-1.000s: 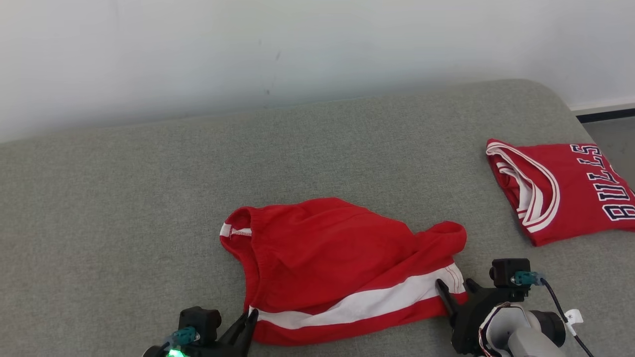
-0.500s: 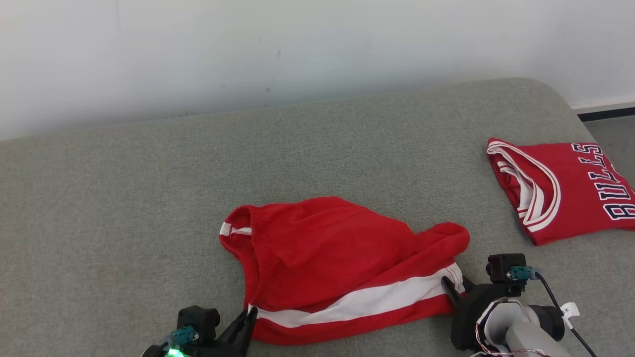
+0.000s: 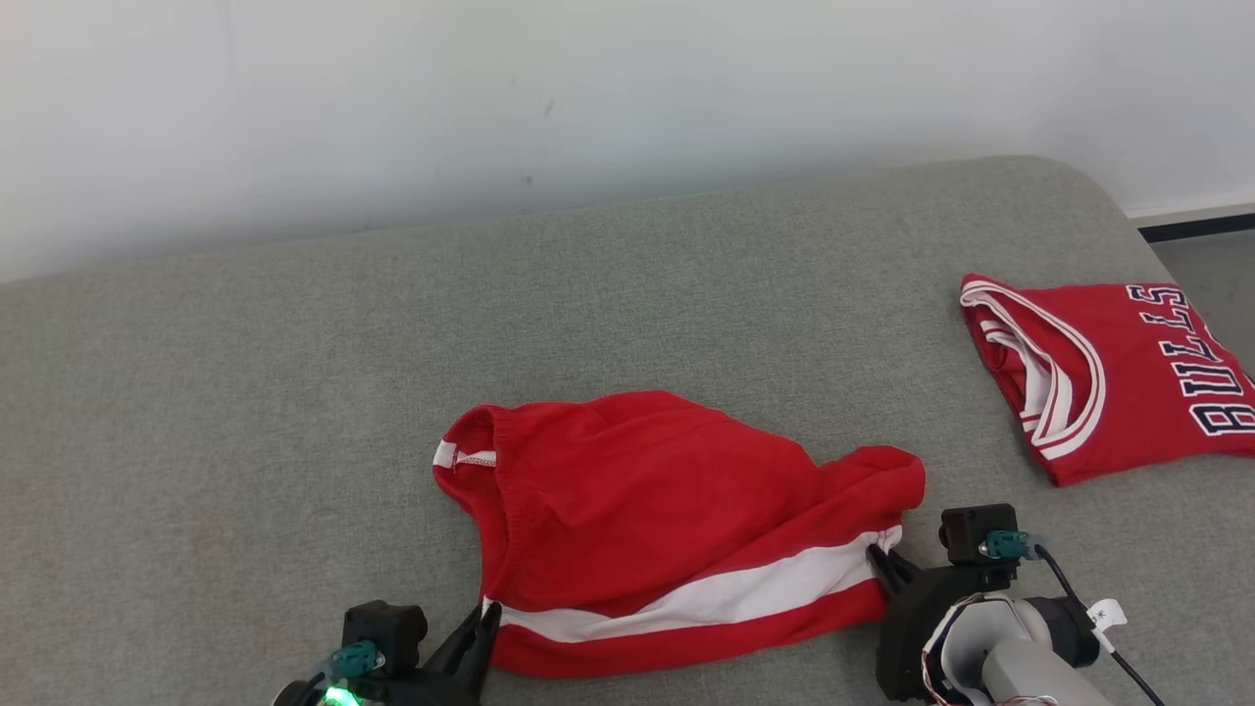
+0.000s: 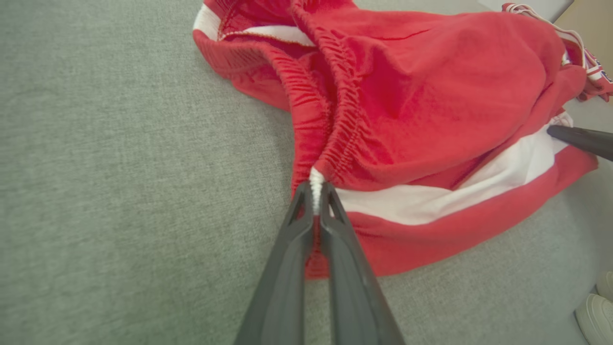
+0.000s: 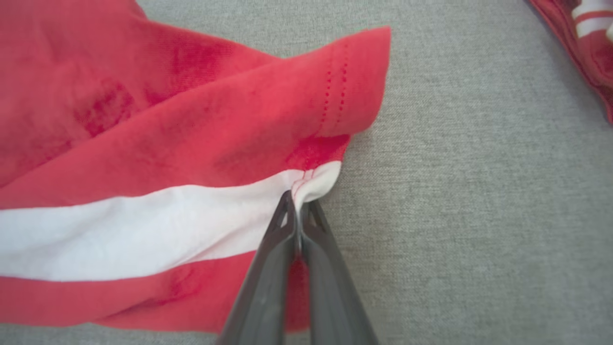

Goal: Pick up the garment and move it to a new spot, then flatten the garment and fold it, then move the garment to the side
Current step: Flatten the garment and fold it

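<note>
The garment point(image 3: 667, 520) is a pair of red shorts with a white side stripe, lying crumpled on the grey cushion near the front edge. My left gripper point(image 3: 487, 616) is shut on the waistband end of the stripe; its wrist view has the white edge pinched between the closed fingers point(image 4: 313, 189) of the garment point(image 4: 421, 96). At the hem end of the stripe my right gripper point(image 3: 876, 559) is shut on the garment point(image 5: 143, 158), the white corner caught at the fingertips point(image 5: 298, 203). The right gripper's dark finger point(image 4: 582, 140) pokes in at the right of the left wrist view.
A folded red jersey point(image 3: 1118, 373) with dark lettering lies at the cushion's right end. The grey cushion point(image 3: 294, 392) stretches bare to the left and back, up to a white wall point(image 3: 588, 88). A pale shoe point(image 4: 596, 314) stands on the floor at the left wrist view's corner.
My right gripper moved in to the hem's white corner and closed on it. The left gripper stayed shut on the waistband end. The hem has bunched slightly.
</note>
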Robot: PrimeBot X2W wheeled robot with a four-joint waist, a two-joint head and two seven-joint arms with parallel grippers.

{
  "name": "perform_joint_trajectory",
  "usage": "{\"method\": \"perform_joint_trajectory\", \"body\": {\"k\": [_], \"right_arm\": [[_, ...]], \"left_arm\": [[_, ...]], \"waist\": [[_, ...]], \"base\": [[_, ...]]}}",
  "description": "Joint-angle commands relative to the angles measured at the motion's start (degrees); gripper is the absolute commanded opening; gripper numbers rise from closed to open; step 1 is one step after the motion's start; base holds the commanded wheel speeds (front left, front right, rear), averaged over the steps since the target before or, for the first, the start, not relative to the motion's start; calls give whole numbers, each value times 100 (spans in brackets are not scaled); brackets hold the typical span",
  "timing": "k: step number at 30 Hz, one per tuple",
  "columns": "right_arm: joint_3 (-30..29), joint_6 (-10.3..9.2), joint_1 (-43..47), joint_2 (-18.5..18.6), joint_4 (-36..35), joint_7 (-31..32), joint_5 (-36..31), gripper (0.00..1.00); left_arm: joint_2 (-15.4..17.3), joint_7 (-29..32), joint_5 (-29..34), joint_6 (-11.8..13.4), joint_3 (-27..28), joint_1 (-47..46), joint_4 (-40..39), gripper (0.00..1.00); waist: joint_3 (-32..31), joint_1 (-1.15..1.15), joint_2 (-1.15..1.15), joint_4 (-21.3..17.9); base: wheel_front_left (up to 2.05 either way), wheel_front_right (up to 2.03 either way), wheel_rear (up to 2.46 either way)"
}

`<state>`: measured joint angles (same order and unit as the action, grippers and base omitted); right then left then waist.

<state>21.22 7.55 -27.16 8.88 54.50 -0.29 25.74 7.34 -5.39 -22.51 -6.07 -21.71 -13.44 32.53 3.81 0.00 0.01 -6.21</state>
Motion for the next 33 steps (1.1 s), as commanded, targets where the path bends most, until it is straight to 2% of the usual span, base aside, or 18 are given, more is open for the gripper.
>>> {"method": "perform_joint_trajectory", "body": {"k": [1, 8, 13, 18, 25, 29, 33], "right_arm": [[66, -15, -65, 17, 5, -53, -66, 0], [98, -15, -28, -19, -204, -236, -102, 0], [13, -15, 157, 51, -753, -345, 50, 0], [-88, -15, 336, 330, -1643, -178, 87, 0], [-479, -16, 622, 531, -2945, 203, -9, 0], [-716, -16, 772, 535, -3334, 306, -206, 0], [-893, -16, 1062, 474, -3401, 580, -484, 0]], "left_arm": [[31, -41, -41, 21, -5, -19, 18, 0], [30, -152, -157, 65, 79, 56, -61, 0], [-74, -349, -607, 15, 360, 97, -442, 0], [-118, -306, -1015, -28, 542, 107, -1111, 0], [-198, -78, -1406, 27, 655, 44, -1923, 0], [-184, -85, -1350, 73, 624, 20, -2071, 0], [-163, -96, -1222, 153, 522, 184, -1949, 0]], "waist": [[-25, 0, -1, 6], [-135, 0, -1, -22], [-275, 0, -1, -40], [-409, 0, -1, -67], [-520, 0, -1, -122], [-531, 0, -1, -135], [-507, 0, -1, -133]], "base": [[0, 0, 0], [0, 0, 0], [0, 0, 0], [0, 0, 0], [0, 0, 0], [0, 0, 0], [0, 0, 0]]}}
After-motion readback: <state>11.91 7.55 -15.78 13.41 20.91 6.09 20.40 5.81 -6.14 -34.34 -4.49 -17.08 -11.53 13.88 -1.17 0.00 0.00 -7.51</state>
